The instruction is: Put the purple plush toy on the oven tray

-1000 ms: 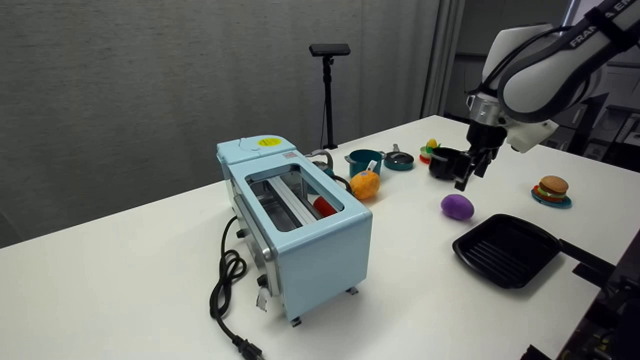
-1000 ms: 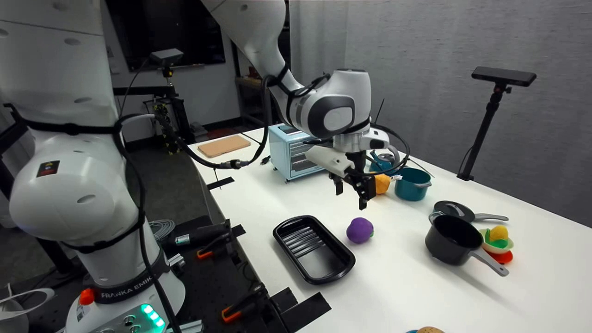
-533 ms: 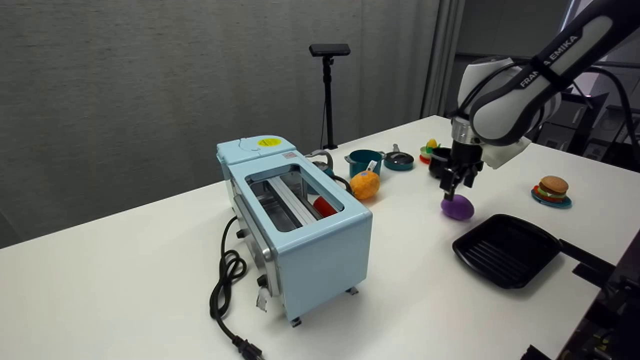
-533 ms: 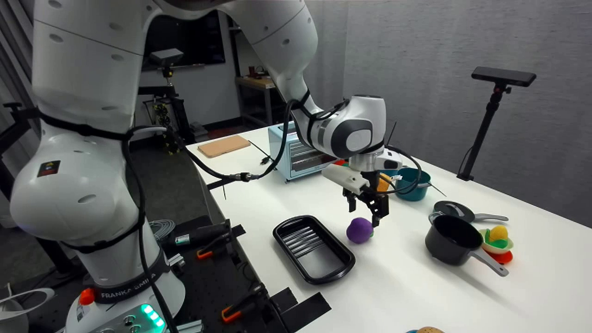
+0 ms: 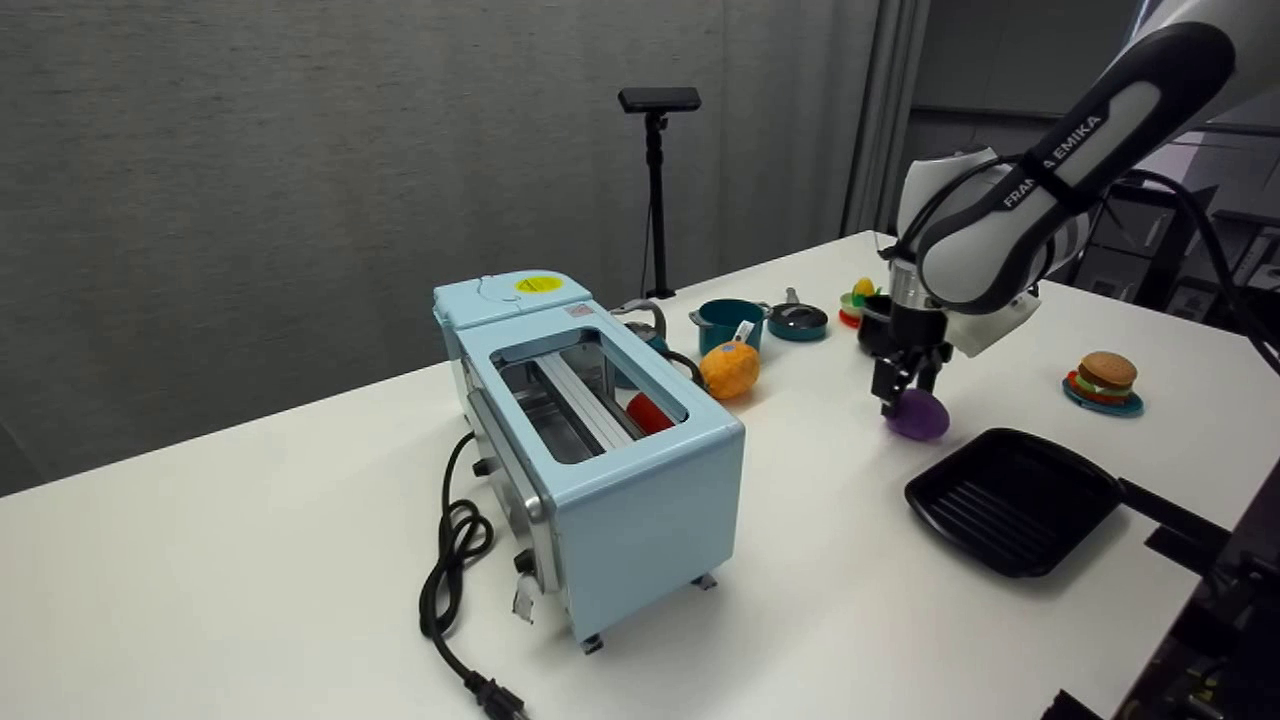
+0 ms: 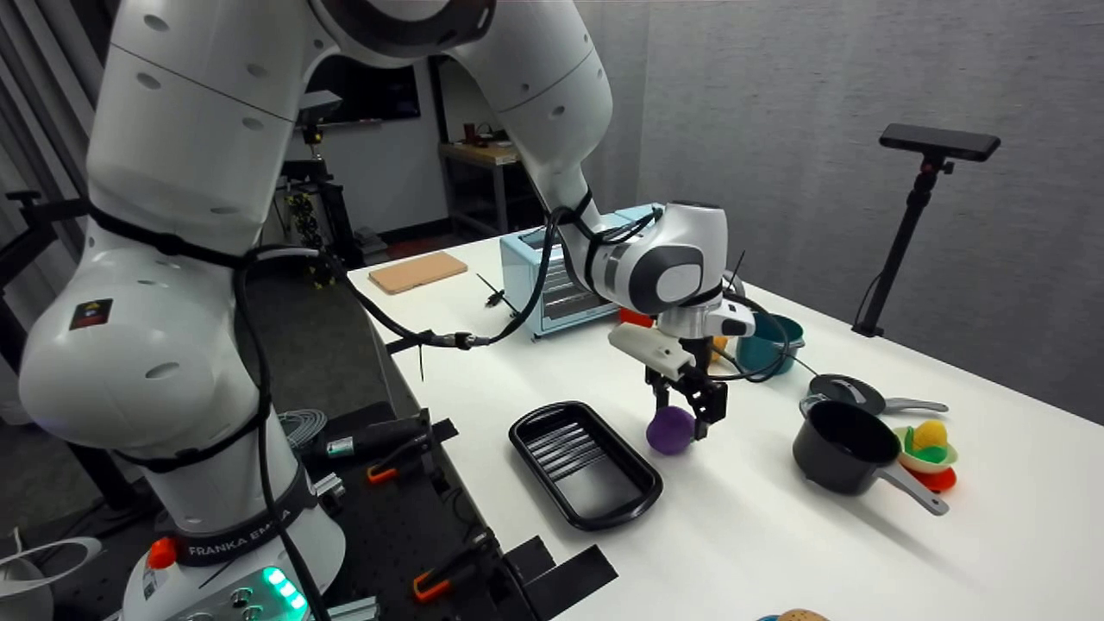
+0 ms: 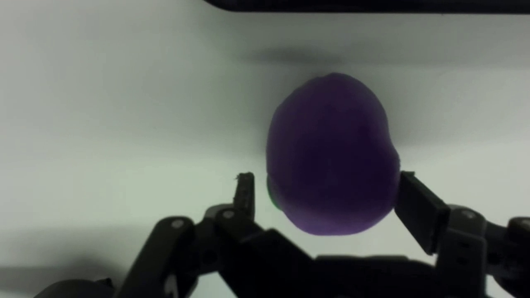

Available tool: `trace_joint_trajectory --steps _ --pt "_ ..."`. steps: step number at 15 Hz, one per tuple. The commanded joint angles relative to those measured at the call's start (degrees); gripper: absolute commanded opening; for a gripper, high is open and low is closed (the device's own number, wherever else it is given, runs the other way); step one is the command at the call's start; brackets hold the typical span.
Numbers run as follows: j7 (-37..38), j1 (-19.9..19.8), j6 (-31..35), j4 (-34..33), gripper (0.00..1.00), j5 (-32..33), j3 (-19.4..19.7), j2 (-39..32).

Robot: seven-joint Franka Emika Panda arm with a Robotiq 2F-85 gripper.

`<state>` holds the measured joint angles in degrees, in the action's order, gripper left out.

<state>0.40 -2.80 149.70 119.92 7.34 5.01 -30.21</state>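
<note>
The purple plush toy (image 7: pixel 331 149) rests on the white desk (image 6: pixel 776 543), just beside the oven tray (image 6: pixel 599 487) without touching it, on the side away from the edge nearest the arm (image 6: pixel 556 112). The gripper (image 7: pixel 326 177) straddles it with its jaws apart: one finger (image 7: pixel 420 211) looks to be against the plush, while a strip of desk shows between the toy and the opposite finger, so nothing looks held. I'd expect something light, squashy and hard to hurt, its surface not very slippery; a mild squeeze across the middle should do, minding the green bit (image 7: pixel 271 192) on the free side. The tray's ribs lie uncovered. Toward the opposite edge, a pale bowl (image 6: pixel 933 467) on a red plate (image 6: pixel 943 481) carries a yellow piece (image 6: pixel 930 433) and a green piece (image 6: pixel 930 454); along there stand a black saucepan (image 6: pixel 824 466) and a teal pot (image 5: pixel 722 335), whose bottoms I can't make out. A toy burger (image 5: pixel 1106 372) tops a teal saucer (image 5: pixel 1128 406) toward the edge farthest from the toaster oven (image 5: pixel 650 530).
</note>
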Motion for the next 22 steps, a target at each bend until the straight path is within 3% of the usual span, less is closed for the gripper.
trace_joint_trajectory --steps 1,5,9,15,22 --pt "-1.2 -0.7 -2.6 -0.7 0.58 -2.1 -1.2 1.4" --pt "-2.9 -1.6 -2.6 -0.4 0.27 -4.2 -2.8 3.6" --pt "-5.5 -2.1 -2.9 -2.4 0.03 -8.5 -6.0 5.2" --pt "-10.4 -1.7 -5.6 -5.7 0.05 -14.3 -11.5 6.4" --pt "-20.6 -1.1 -11.1 -5.4 0.05 -15.7 -15.9 8.5"
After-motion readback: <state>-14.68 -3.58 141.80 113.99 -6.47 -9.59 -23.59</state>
